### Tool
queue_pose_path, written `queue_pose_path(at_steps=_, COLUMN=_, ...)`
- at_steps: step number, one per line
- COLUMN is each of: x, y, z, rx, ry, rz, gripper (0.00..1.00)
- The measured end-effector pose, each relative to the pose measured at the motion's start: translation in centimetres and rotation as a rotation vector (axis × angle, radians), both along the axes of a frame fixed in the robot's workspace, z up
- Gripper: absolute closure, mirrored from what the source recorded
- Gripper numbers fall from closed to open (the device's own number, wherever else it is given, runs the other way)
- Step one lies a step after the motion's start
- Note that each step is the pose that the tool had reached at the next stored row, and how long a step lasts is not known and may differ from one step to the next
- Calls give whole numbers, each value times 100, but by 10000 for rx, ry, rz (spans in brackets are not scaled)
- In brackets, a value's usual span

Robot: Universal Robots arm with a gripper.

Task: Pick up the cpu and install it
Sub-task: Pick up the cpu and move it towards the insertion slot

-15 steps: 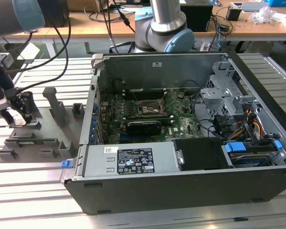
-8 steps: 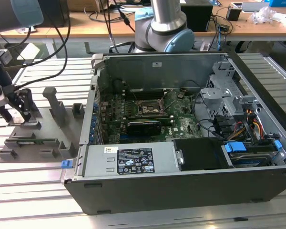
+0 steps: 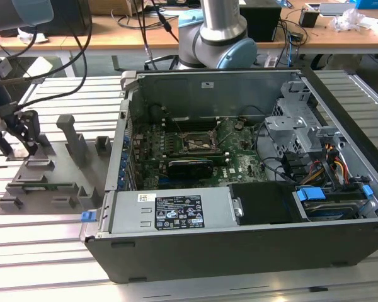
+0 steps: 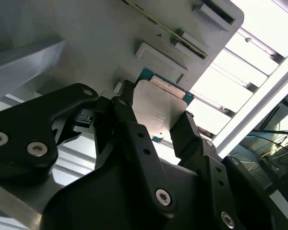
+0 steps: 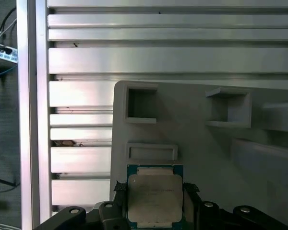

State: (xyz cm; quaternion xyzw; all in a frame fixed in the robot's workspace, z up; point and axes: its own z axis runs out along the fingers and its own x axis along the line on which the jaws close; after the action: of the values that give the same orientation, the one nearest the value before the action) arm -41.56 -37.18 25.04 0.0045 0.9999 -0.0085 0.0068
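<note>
Gripper [image 3: 16, 148] sat low over the grey fixture tray [image 3: 57, 170], well apart from the open computer case [image 3: 239, 239], with the arm's grey column [image 3: 220, 31] standing behind the case. In both wrist views the cpu [image 4: 161, 108] [image 5: 155, 196] lay flat between the two black fingers [image 4: 134, 134], dull silver top facing the cameras, thin green board edge showing around it. Gripper [image 4: 156, 112] [image 5: 155, 189] was pinching the cpu, one finger against each of two opposite edges, no gap seen on either side. Could not tell whether the chip was clear of the tray [image 5: 197, 143] or resting on it. Just beyond the fingertips, a shallow raised rectangular outline [image 5: 152, 151] on the tray; farther out from the gripper, two square recesses [image 5: 141, 103]. Upright posts [image 3: 72, 138] of the tray stood near the gripper, on the side toward the case. Tray rested on a table of aluminium slats [image 5: 158, 62]. Inside the case, far from the gripper, the dark square socket frame [image 3: 198, 141] sat on the green motherboard, nothing seated in it as far as could be seen
</note>
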Motion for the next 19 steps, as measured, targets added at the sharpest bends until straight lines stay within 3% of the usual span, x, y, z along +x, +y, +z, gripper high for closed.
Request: queue_pose_path(at_steps=19, x=0, y=0, z=254, rx=18, ry=0, rz=0, gripper=45)
